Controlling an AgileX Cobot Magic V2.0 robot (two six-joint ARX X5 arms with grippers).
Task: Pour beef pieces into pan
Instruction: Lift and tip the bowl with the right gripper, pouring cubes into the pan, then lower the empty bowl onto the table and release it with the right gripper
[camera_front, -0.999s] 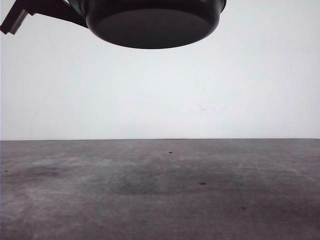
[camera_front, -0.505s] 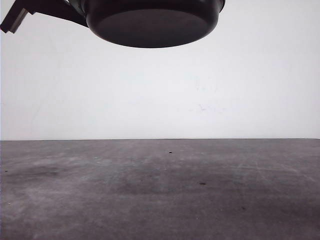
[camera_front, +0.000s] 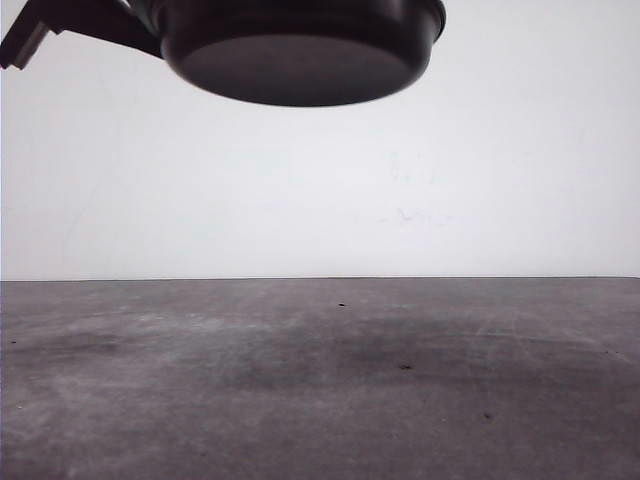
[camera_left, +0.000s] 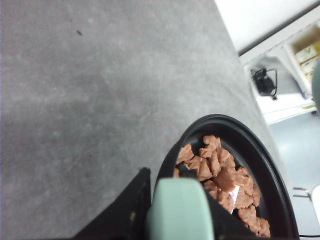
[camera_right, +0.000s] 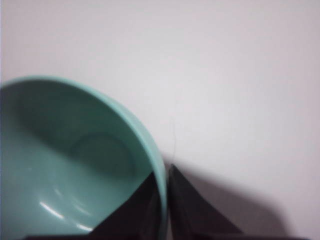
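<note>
We read the pour as already done: the beef pieces (camera_left: 222, 182) lie as a low reddish-brown heap inside the pan (camera_left: 260, 165), and the teal bowl (camera_right: 75, 170) shows a bare inside. The left claw (camera_left: 175, 220) is clenched on the pan's mint-green handle (camera_left: 177, 210), so the pan's long axis runs straight out from that claw, handle nearest it and the round body beyond. In the front view the pan (camera_front: 300, 55) hangs well above the tabletop (camera_front: 320, 380), its dark underside facing us. The right claw (camera_right: 165, 210) pinches the bowl's rim, one finger inside and one outside. What we judge matters next is the drop: the pan sits directly over bare tabletop, so the left arm only needs to lower it level.
</note>
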